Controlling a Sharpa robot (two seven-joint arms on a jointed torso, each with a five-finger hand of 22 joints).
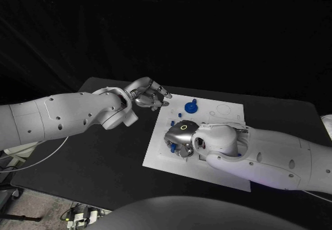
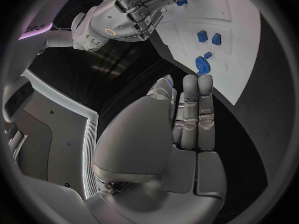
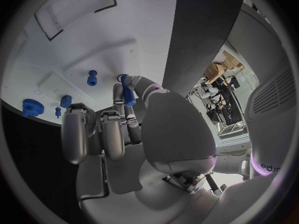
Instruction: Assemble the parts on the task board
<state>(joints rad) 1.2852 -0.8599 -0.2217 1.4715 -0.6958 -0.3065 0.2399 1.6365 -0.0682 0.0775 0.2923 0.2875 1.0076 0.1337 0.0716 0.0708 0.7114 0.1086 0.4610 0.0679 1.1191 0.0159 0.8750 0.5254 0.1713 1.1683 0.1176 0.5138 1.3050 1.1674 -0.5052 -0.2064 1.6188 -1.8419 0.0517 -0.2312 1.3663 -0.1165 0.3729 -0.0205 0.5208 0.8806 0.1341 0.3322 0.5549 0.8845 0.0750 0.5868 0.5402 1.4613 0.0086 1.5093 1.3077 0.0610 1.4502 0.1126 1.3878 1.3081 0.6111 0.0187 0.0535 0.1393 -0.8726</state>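
- A blue peg (image 3: 127, 92) is pinched by the right hand (image 1: 181, 141) over the task board (image 1: 220, 117).
- Nothing is held by the left hand (image 1: 148, 94), fingers loosely apart.
- Board parts under the right hand are hidden.

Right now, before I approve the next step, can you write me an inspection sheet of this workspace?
Surface: black table, with the white task board in the middle.
Job's things: a blue gear sits near the board's far edge; small blue parts are close to it; one blue part is held.
Clutter: nothing seen.
Hands: the left hand is by the board's far left corner and holds nothing, fingers apart. The right hand is over the board and pinches the blue part between thumb and a finger.
Cables: a pale cable hangs under the left arm, off the board.
Surroundings: dark backdrop behind the table.
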